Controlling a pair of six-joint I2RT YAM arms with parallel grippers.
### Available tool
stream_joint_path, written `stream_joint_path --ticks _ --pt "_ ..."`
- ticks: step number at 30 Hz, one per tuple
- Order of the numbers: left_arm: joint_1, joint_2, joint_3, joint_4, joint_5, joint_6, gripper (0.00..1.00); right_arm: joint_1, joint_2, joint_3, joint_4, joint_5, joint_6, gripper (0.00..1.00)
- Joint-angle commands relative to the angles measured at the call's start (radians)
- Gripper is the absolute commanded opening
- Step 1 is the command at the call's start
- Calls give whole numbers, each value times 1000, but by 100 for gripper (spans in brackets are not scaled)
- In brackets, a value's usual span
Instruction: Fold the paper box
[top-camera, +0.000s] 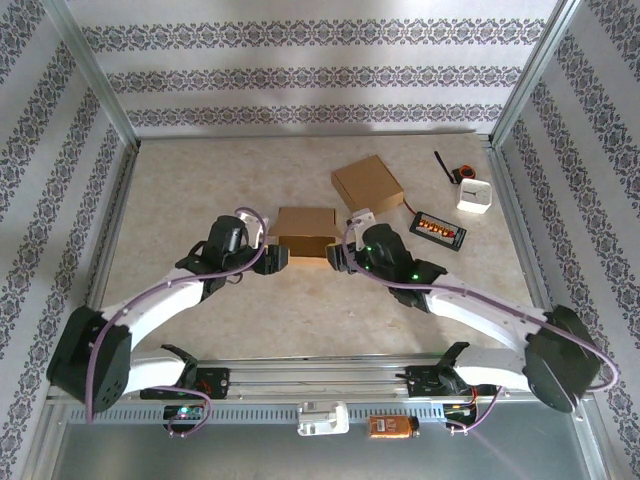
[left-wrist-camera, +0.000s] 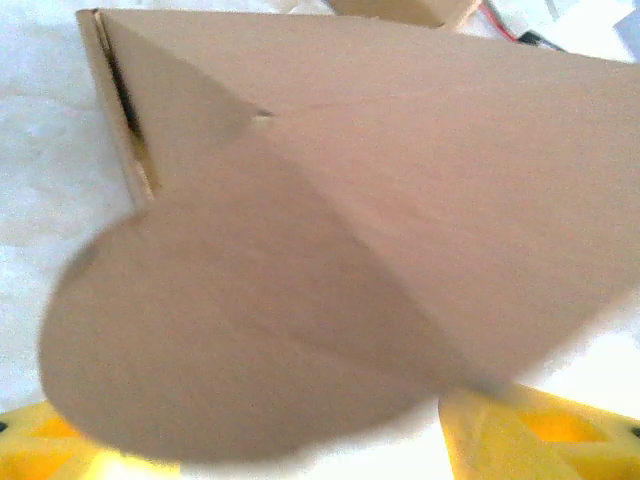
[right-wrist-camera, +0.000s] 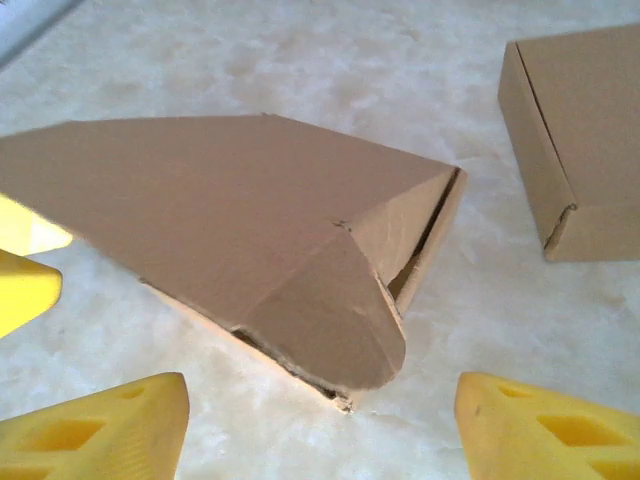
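Box (top-camera: 305, 232) sits mid bench (top-camera: 190, 190), body formed, rounded end flaps (right-wrist-camera: 335, 320) not yet tucked; folding seems nearly done. Left gripper (top-camera: 277, 259) and right gripper (top-camera: 336, 258) flank it, jaws apart, holding nothing.

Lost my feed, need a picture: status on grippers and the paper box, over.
Left gripper and right gripper open, one at each end. Brown cardboard box on table, rounded end flap untucked. Second brown box behind, apart.
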Motion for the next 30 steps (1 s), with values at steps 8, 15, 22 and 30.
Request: stream_joint_path --ticks 8,15,22,30 --pt "-92 -295 162 -289 -178 -66 69 -31 -261 -17 -2 -66 88 81" --pt "65 -11 467 -512 -179 -213 66 -265 26 262 -238 -388 441 61" --pt "182 272 581 -506 120 -300 61 -320 280 419 -328 -485 609 61" --pt "187 336 438 -255 287 -370 58 -304 445 480 -336 -550 612 44"
